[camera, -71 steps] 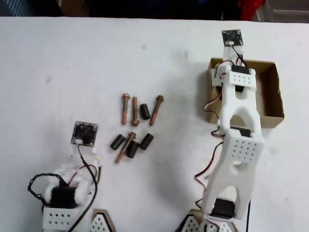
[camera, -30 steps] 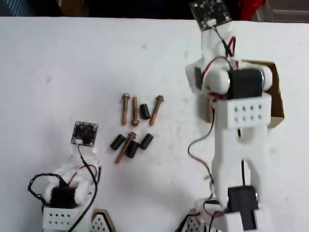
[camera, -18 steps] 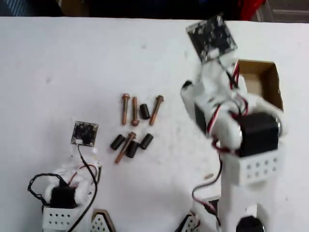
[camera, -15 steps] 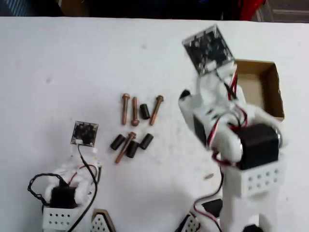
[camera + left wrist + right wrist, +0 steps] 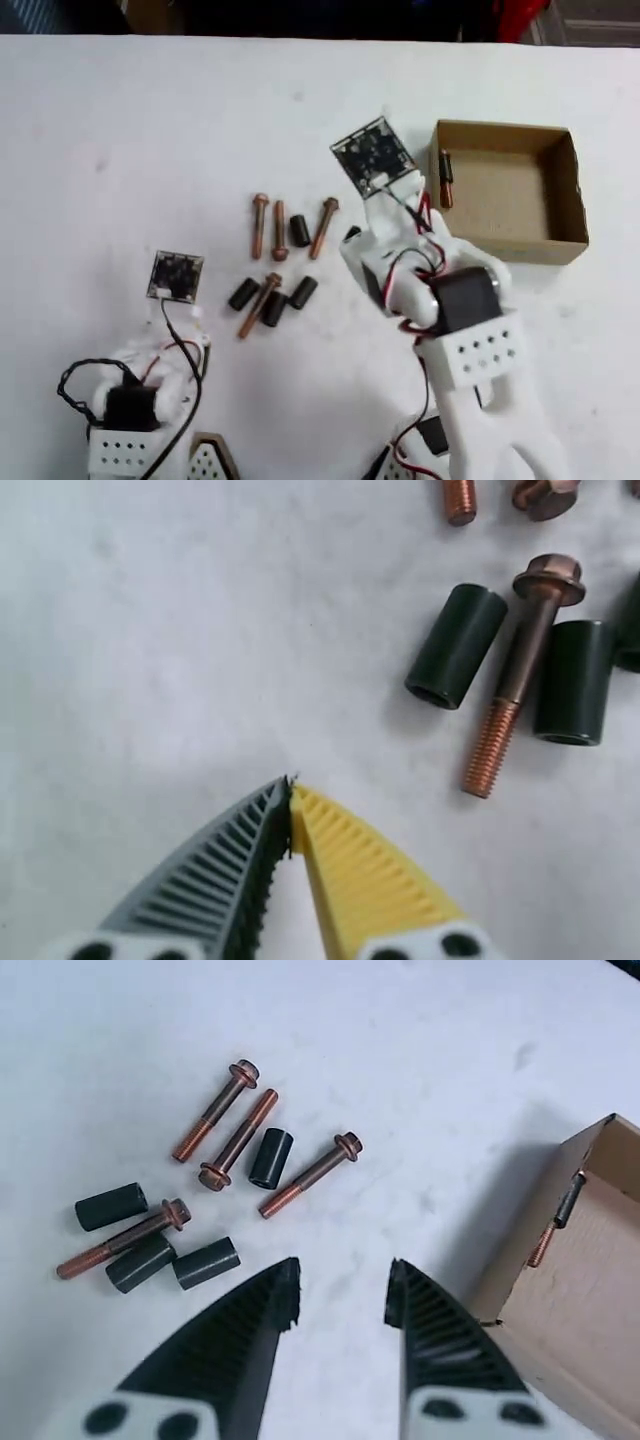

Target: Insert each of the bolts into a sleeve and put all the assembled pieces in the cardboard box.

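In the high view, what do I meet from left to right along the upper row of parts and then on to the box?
First bolt → second bolt → black sleeve → third bolt → right arm's camera board → assembled piece, lying in the cardboard box.

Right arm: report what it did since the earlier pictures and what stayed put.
The right arm swung back from over the cardboard box toward the loose bolts, jaws open, uncovering an assembled piece lying in the box. The left arm, bolts and sleeves stayed put.
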You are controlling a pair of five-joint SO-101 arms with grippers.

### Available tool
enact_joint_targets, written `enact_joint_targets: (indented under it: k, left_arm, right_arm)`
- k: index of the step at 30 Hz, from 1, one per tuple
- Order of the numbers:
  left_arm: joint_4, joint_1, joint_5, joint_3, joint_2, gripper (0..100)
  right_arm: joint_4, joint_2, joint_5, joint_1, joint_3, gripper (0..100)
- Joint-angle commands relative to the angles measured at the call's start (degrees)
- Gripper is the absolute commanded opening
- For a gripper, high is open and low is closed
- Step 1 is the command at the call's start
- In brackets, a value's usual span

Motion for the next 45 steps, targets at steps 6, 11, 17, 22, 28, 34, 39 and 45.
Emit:
enact_joint_targets:
  k: [6,11,17,22,28,34,39,45]
  left_arm:
    - [-0.18,-0.57,-0.53,-0.18,-0.66,2]
    - [0.0,-0.57,-0.53,-0.18,-0.66,2]
    - [-0.44,-5.23,-0.18,-0.18,-0.66,2]
    - [-2.11,-5.41,-0.26,-0.18,-0.66,2]
    - [-2.11,-5.41,-0.35,-0.18,-0.66,2]
    - [-2.2,-5.41,-0.35,-0.18,-0.66,2]
    - [-2.2,-5.41,-0.35,-0.18,-0.66,2]
    - [-2.2,-5.41,-0.35,-0.18,-0.66,2]
  right_arm:
    - [-7.78,5.05,0.18,-5.76,5.63,12.3]
    - [-9.1,16.22,0.09,-6.73,1.05,12.3]
    - [-9.45,29.67,0.09,-6.81,-6.33,12.3]
    - [-9.45,39.34,0.09,-6.81,-13.71,12.3]
    - [-9.1,49.63,0.09,-6.81,-23.21,12.3]
    - [-6.29,57.54,0.09,-7.43,-31.3,12.3]
    - [-2.15,64.04,0.09,-8.22,-40.35,12.3]
    - [3.03,71.78,0.09,-7.96,-50.29,12.3]
